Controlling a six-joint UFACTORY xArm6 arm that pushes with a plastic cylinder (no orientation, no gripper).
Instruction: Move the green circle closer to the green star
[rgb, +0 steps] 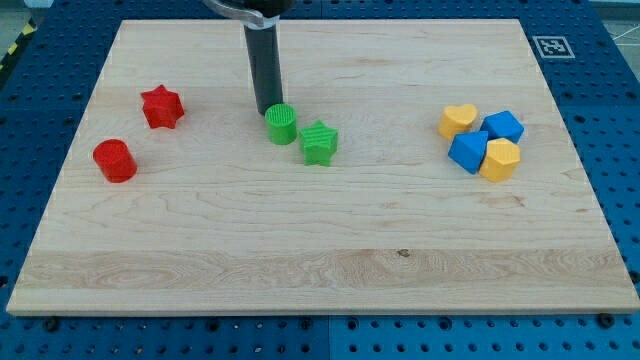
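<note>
The green circle (281, 125) stands on the wooden board (320, 240) just left of and a little above the green star (319, 143); the two nearly touch. My tip (267, 110) rests on the board right behind the green circle, at its upper left, touching or almost touching it. The dark rod rises from there to the view's top edge.
A red star (161, 106) and a red circle (114, 160) sit at the view's left. At the right is a tight cluster: a yellow heart (458, 121), two blue blocks (503, 126) (467, 151) and a yellow block (499, 160).
</note>
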